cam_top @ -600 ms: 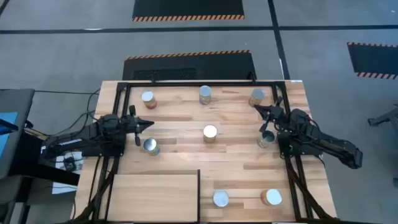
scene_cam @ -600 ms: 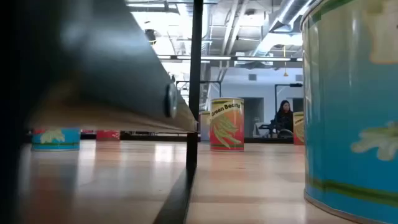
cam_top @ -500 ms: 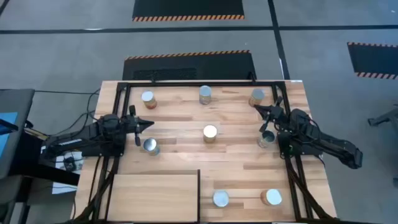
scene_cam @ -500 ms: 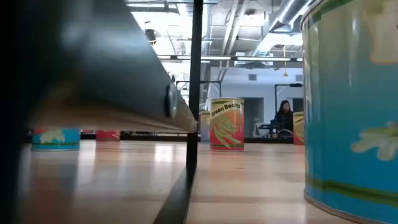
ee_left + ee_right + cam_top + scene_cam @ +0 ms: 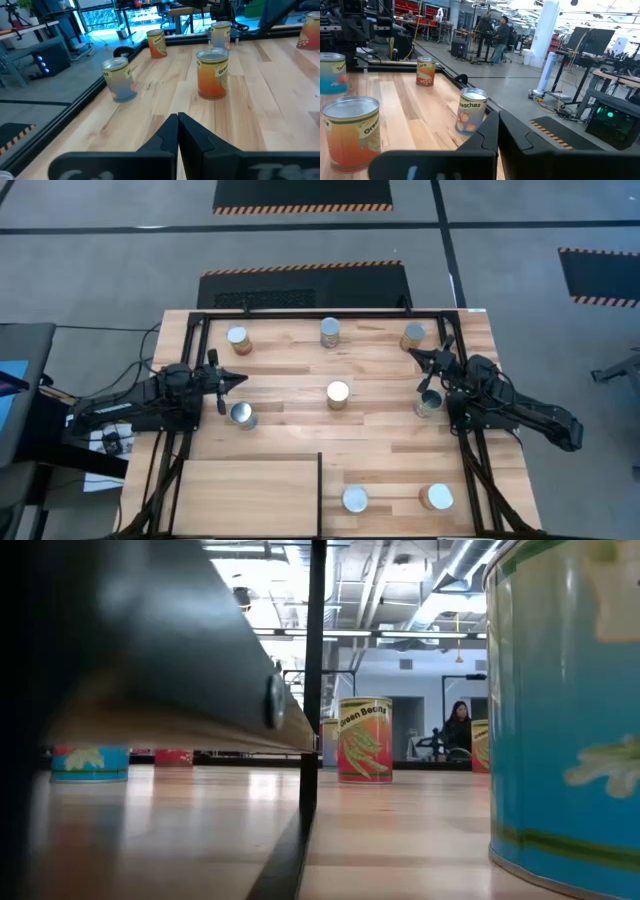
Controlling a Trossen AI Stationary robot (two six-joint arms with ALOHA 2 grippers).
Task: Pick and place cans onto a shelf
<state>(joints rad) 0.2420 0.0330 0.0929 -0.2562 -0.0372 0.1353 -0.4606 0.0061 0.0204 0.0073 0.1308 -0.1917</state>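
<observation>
Eight cans stand upright on the striped tabletop: three along the far edge point(image 5: 237, 338) point(image 5: 330, 332) point(image 5: 413, 336), one in the middle point(image 5: 338, 394), one at the left point(image 5: 242, 415), one at the right point(image 5: 428, 404), and two at the near right point(image 5: 355, 500) point(image 5: 436, 497). The pale plywood shelf point(image 5: 245, 495) lies at the near left with nothing on it. My left gripper point(image 5: 243, 378) is shut and empty, just beyond the left can. My right gripper point(image 5: 412, 353) is shut and empty, between the far-right can and the right can.
A dark metal frame point(image 5: 300, 315) runs around the tabletop's far and side edges. In the low view a large blue can point(image 5: 565, 710) fills the right side and a Green Beans can point(image 5: 365, 740) stands mid-table. A person point(image 5: 457, 728) sits far off in the room.
</observation>
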